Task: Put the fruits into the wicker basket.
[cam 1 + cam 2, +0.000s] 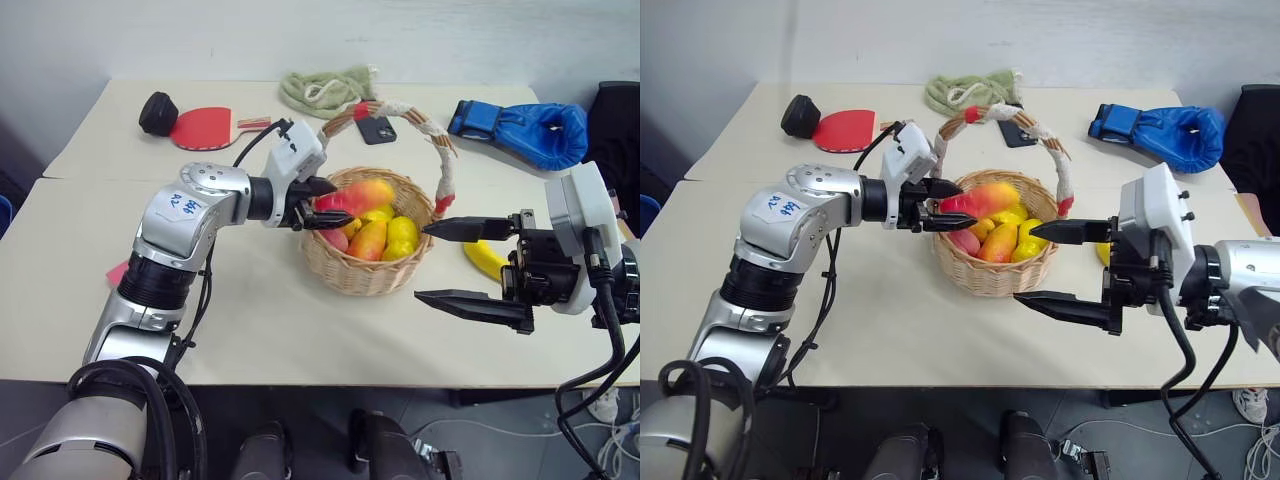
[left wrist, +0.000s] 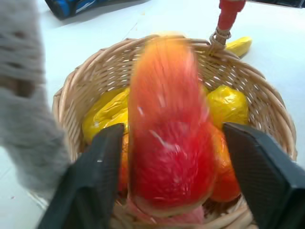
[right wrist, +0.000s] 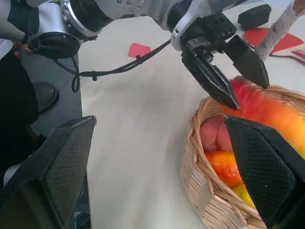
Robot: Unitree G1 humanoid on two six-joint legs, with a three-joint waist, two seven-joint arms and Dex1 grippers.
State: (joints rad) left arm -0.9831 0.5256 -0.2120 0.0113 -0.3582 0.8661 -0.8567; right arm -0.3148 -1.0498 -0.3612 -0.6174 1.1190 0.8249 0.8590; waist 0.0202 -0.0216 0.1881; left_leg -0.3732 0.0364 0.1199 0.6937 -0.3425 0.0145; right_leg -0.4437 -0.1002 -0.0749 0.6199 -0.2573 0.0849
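Mango-like fruit [image 1: 360, 194] centre frame, over wicker basket [image 1: 368, 272]; looks light, stiff, slick plastic; grip mid-body. Left gripper [image 1: 318, 203] fingers spread beside it; right gripper [image 1: 470, 265] fingers wide, empty.

Your left arm reaches forward and to the right, wrist angled slightly downward. Its tool [image 1: 322, 203] has both fingers spread apart, not clamped. Your right arm is bent at your right side, its tool [image 1: 462, 265] pointing level toward the left, fingers [image 1: 470, 229] wide apart, gripping nothing.
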